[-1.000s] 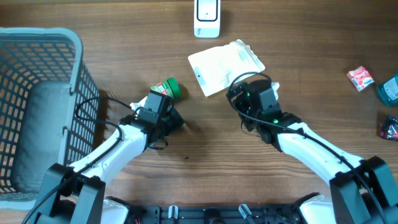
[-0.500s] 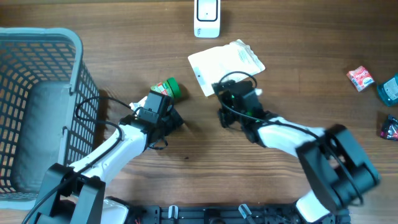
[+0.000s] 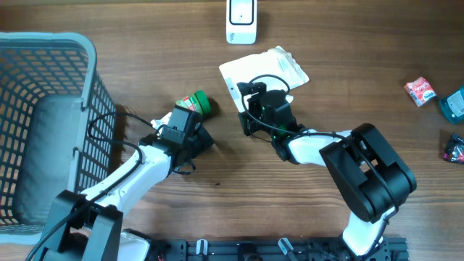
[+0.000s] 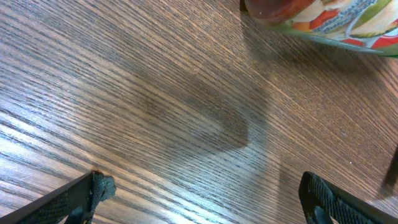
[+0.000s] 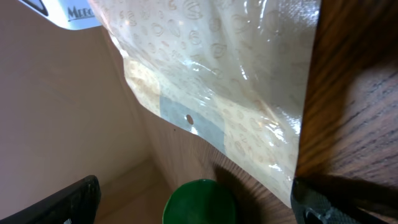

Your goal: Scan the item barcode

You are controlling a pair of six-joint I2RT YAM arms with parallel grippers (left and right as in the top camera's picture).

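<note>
A: Bag [image 3: 270,71] from above, where is it?
B: Flat on the bench [image 3: 348,43], below the scanner [image 3: 241,18]. The right hand [image 3: 248,109] is wide open at its edge. The left hand [image 3: 199,138] is open, empty, near the can [image 3: 199,103].
A: Left wrist?
B: Bare wood, can at the top.
A: Right wrist?
B: Bag up close, the can's green lid below.

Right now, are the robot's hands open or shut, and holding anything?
Left gripper: open, holding nothing, near the green-capped jar.
Right gripper: open, holding nothing, above the white pouch.
</note>
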